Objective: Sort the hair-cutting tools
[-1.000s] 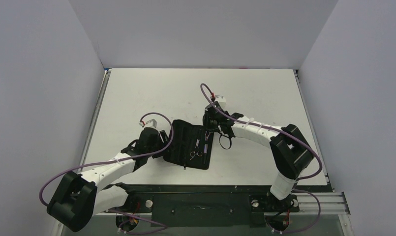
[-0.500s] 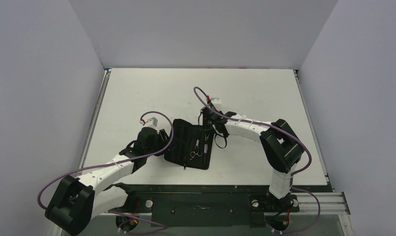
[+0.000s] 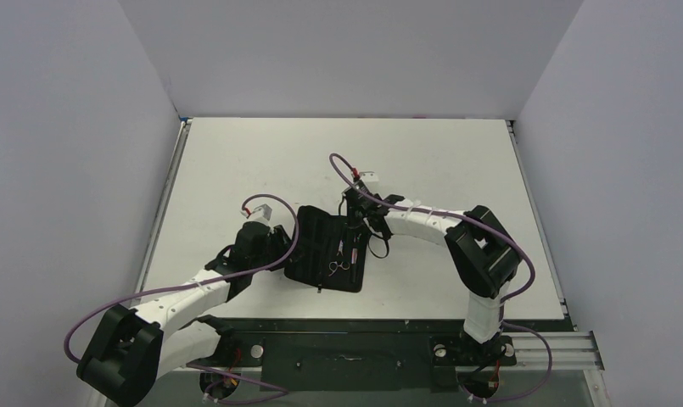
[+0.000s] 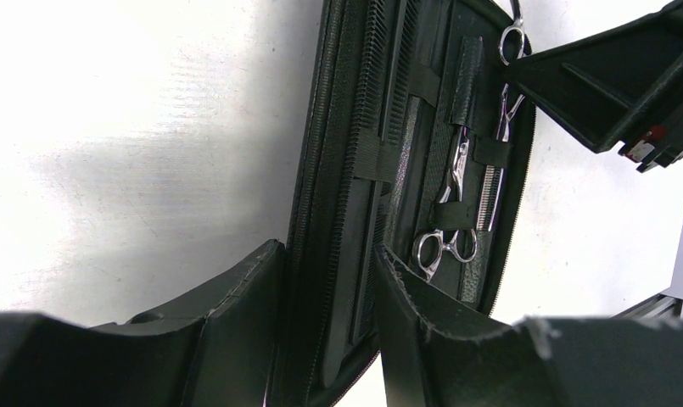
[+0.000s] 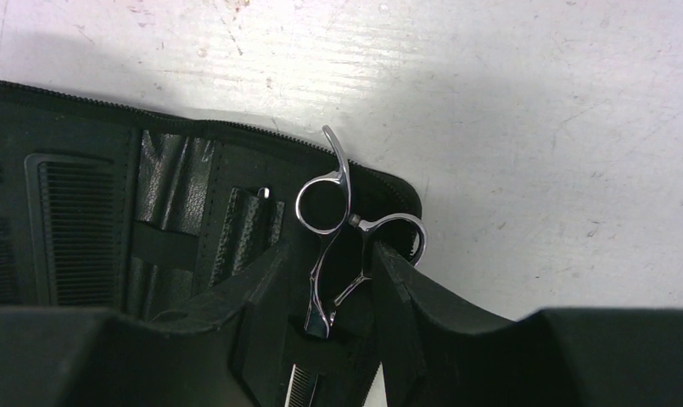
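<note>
Both at case point(image 3: 314, 252): left end effector point(image 4: 327, 254) astride edge, grip unclear; right end effector point(image 5: 331, 253) open over scissors point(image 5: 321, 284)

scissors point(image 5: 318, 275): polished silver metal | case point(image 5: 176, 182): black matt leather-look, grained | table point(image 5: 533, 127): white, matt, scuffed

Zip case point(image 4: 346, 170): black throughout, with a ribbed zip line and black straps. The comb point(image 5: 70, 229) is also black, its teeth showing as fine parallel ridges. Scissors point(image 5: 322, 275): plain bright silver (a second pair point(image 4: 455, 170) shows the same silver). Worktop point(image 5: 533, 127): white with faint grey scuffs. Left arm point(image 3: 193, 292) and right arm point(image 3: 422, 222): white with black joints, cables point(image 3: 151, 292) purple.
</note>
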`<state>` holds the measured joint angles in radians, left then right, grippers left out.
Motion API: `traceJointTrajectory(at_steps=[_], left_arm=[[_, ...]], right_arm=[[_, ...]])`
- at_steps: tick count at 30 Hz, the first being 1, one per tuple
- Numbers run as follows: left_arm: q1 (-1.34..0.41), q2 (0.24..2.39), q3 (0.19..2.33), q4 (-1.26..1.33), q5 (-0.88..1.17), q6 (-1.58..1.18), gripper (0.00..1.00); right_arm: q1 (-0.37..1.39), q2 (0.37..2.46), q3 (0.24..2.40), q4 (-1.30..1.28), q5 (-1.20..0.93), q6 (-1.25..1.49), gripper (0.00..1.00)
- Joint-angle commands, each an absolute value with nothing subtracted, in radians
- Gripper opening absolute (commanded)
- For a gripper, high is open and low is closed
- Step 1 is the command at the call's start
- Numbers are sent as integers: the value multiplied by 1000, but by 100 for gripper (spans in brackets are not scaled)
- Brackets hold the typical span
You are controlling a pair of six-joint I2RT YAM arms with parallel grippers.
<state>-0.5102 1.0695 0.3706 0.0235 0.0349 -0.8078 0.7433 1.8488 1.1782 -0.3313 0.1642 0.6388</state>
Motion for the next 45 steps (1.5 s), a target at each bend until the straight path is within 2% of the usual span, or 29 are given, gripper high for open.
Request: traceJointTrajectory(at_steps=[1,29,45], left_arm=[[-509,1057,370,90,63,-811,39],[-508,1084,378,95,57,-819,34],[-509,1084,371,99,60,-823,34]], right_arm=[[768,1836,1174,-317,168,638,36],[848,1755,1023,-290,151,672,31],[930,1795,1074,-316,97,654,32]])
